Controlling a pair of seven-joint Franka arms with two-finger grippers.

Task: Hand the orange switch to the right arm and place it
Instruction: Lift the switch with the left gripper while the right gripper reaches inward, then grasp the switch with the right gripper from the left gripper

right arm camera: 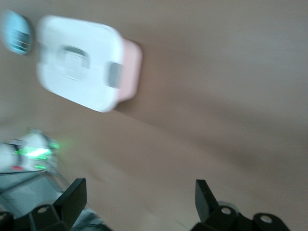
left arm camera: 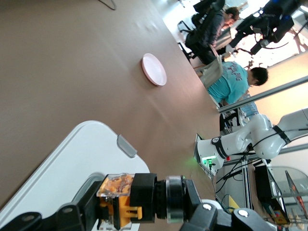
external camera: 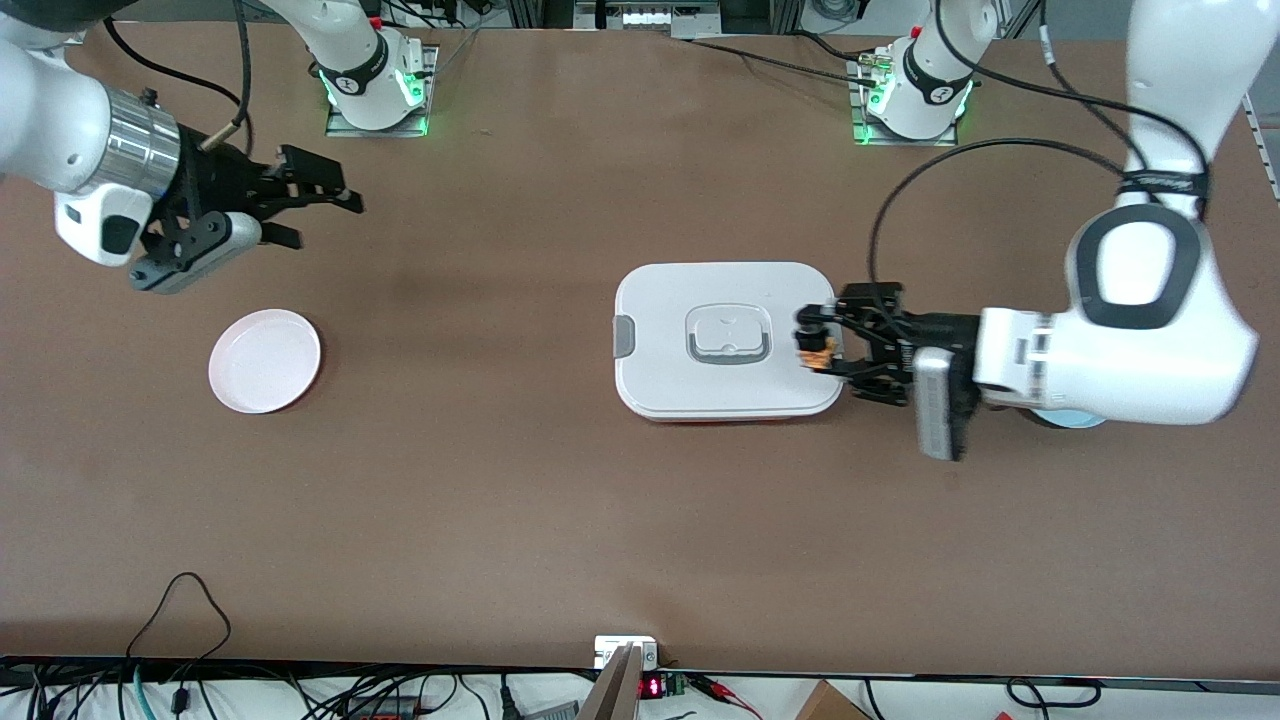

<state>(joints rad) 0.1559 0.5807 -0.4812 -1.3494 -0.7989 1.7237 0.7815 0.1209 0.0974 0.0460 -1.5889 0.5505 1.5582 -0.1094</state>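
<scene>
The orange switch (external camera: 816, 348) is a small black module with an orange end. My left gripper (external camera: 820, 345) is shut on it and holds it over the edge of the white lidded box (external camera: 700, 290) at the left arm's end. In the left wrist view the switch (left arm camera: 130, 202) sits clamped between the black fingers (left arm camera: 77, 214). My right gripper (external camera: 330, 200), on the arm with the silver wrist, is open and empty, up over the table at the right arm's end, above the pink plate (external camera: 265, 360). Its fingers (right arm camera: 72, 197) stand wide apart.
The pink plate also shows in the left wrist view (left arm camera: 154, 69). The white box shows in the right wrist view (right arm camera: 79, 62). A light blue round object (external camera: 1070, 420) lies under the left arm. Cables and electronics line the table's near edge.
</scene>
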